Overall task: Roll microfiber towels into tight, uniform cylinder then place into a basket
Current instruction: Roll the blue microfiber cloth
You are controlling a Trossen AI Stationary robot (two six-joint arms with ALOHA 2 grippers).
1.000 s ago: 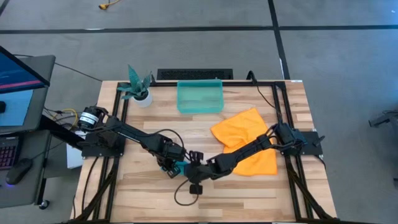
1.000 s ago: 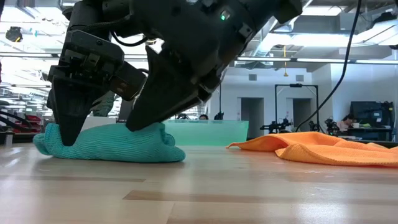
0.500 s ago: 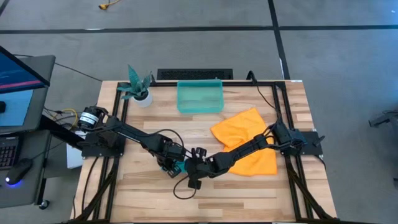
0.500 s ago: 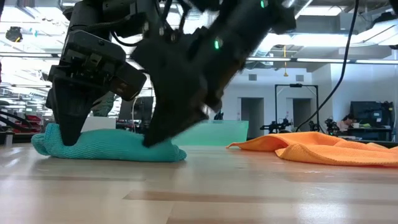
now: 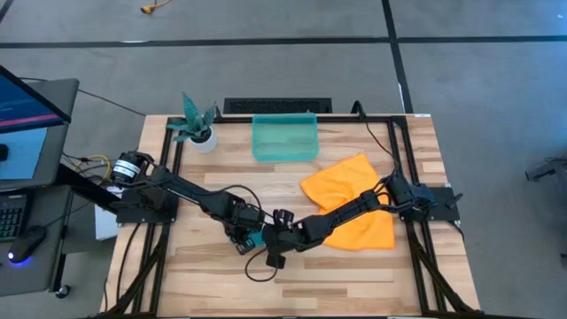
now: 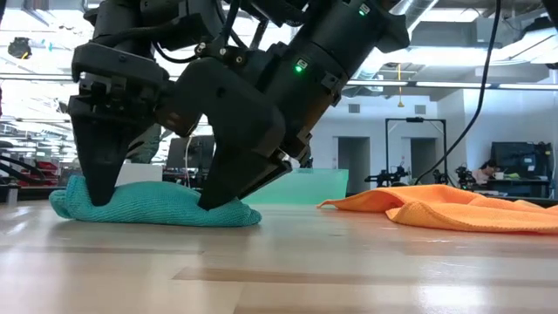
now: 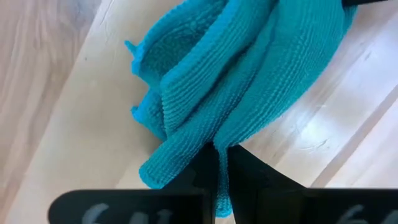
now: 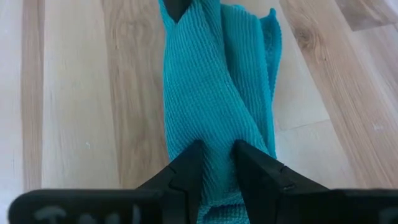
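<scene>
On table, left end effector pinches teal towel (image 6: 148,205), right one rests on it part open

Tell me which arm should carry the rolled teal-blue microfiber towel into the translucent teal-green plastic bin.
Neither clearly: left gripper pinches an end of the rolled teal-blue microfiber towel and right gripper rests on it part open. I'd lean right: its elbow already lies toward the translucent teal-green plastic bin, though over the orange-yellow cloth.

Floor: grey concrete (image 5: 266,80) with dark lines crossing it, all around the counter.
Counter: pale wood planks (image 5: 354,275), dark frame rails along both side edges.
Side desk: a monitor (image 5: 22,97) and a keyboard (image 5: 11,217), beyond the counter's left edge.
Room behind: white walls, dark doorways (image 6: 349,161), ceiling light strips (image 6: 488,85).
Far right: a seated person (image 6: 484,173) at screens.
</scene>
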